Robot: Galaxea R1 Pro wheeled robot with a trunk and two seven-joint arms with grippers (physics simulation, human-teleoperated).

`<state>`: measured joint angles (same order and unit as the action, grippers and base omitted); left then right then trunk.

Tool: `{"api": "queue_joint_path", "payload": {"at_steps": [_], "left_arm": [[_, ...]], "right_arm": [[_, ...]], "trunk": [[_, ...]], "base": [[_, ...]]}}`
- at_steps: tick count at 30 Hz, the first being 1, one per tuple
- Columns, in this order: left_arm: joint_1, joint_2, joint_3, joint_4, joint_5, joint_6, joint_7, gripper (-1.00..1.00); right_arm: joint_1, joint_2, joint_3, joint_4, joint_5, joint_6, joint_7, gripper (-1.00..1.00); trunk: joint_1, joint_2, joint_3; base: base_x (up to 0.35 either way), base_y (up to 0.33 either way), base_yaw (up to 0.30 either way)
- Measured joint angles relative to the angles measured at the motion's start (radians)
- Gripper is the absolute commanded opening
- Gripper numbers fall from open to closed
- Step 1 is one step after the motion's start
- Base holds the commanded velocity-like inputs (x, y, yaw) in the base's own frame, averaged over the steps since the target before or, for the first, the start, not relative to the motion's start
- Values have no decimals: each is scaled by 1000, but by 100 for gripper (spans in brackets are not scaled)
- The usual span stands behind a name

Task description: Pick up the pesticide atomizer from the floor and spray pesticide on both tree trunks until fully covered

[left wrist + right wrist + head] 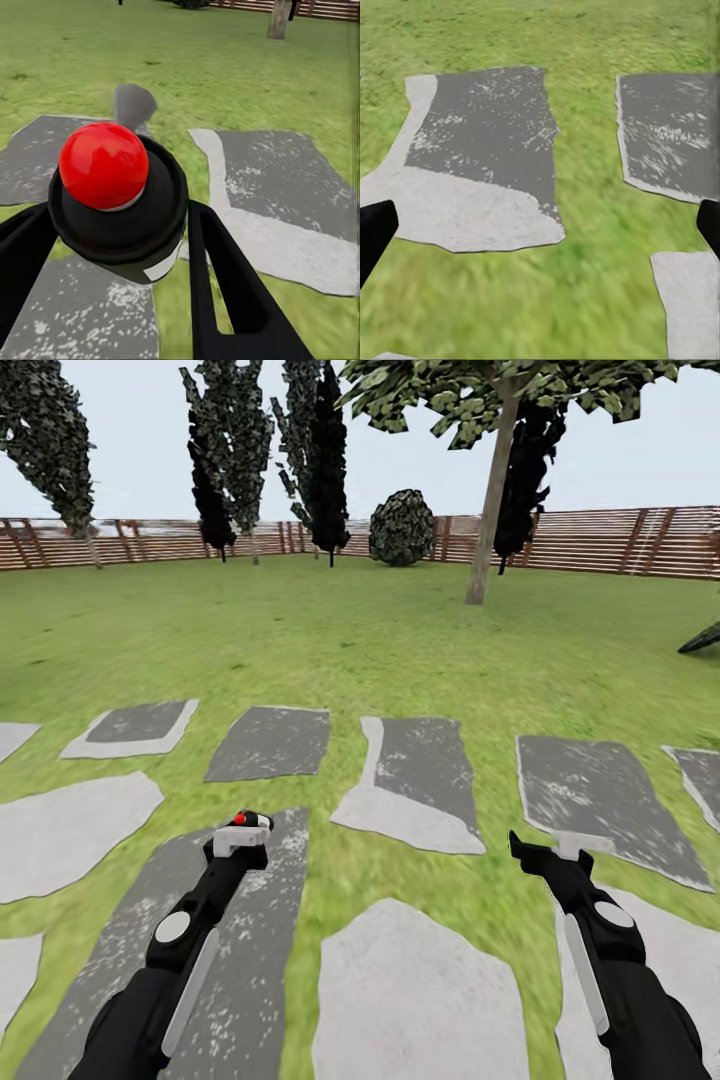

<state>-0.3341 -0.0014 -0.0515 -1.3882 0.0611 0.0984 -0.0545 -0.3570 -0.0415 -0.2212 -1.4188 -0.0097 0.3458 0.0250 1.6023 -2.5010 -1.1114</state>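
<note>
While the left hand [243,832] is closed around the pesticide atomizer [116,202], red button up, the right hand [548,850] hangs wide open and empty over the stone paving [420,980]. A tree trunk [492,510] stands well apart across the lawn [350,630]. Risk: spraying from this far likely misses bark; a jolt while driving could shift the sprayer.

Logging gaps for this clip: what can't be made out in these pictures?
- Second tree: not identifiable; the head view has one grey-brown tree trunk, crown cut by the top edge.
- Pesticide on that trunk: too far and small to judge.
- Pesticide atomizer nozzle: hidden behind its own body, left wrist view.
- Right gripper fingers: cut off at both side edges, right wrist view.
</note>
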Motion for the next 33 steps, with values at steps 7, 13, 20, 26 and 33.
{"api": "queue_joint_path", "payload": {"at_steps": [7, 13, 20, 26, 33], "left_arm": [[0, 0, 0, 0, 0, 0, 0, -100], [0, 0, 0, 0, 0, 0, 0, -100], [0, 0, 0, 0, 0, 0, 0, -100], [0, 0, 0, 0, 0, 0, 0, -100], [0, 0, 0, 0, 0, 0, 0, -100]], "right_arm": [[0, 0, -16, 0, 0, 0, 0, 100], [0, 0, -20, 0, 0, 0, 0, 100], [0, 0, -33, -1, 0, 0, -3, 100], [0, 0, -57, -2, -1, 0, 1, 100], [0, 0, -59, -49, -3, 0, 1, 100]], "trunk": [[0, 0, 3], [0, 0, 10], [0, 0, 14], [0, 0, 14], [0, 0, 17]], "base": [[328, 0, -253], [328, 0, -198], [328, 0, -70], [328, 0, -1], [328, 0, -92]]}}
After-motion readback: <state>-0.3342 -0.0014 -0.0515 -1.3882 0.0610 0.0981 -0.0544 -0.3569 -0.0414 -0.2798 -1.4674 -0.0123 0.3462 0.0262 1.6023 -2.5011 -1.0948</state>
